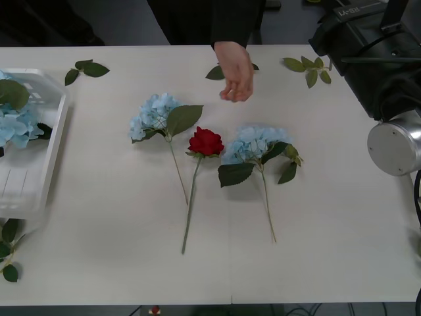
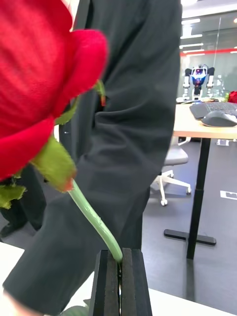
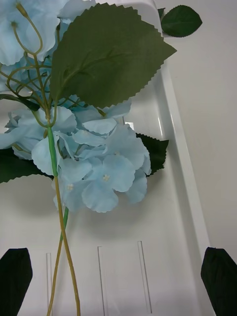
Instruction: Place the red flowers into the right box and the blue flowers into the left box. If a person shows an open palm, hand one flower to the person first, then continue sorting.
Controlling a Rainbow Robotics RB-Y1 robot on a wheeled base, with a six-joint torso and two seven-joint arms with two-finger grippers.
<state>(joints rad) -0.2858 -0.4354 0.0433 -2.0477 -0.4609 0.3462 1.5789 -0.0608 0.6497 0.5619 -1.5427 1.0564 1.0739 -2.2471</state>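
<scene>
One rose pinched by stem in right gripper, raised before person; hand hovers over table. Offer gently, bloom first. Left gripper spread above left box holding blue flowers.

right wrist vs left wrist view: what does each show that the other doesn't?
Right wrist alone: the right gripper shut on the stem of a red rose, held up in front of the person in dark clothing.

Left wrist alone: the left gripper open above the left box, where blue flowers already lie.

Shared: black fingers at the bottom edge and white table; no object appears in both.
</scene>
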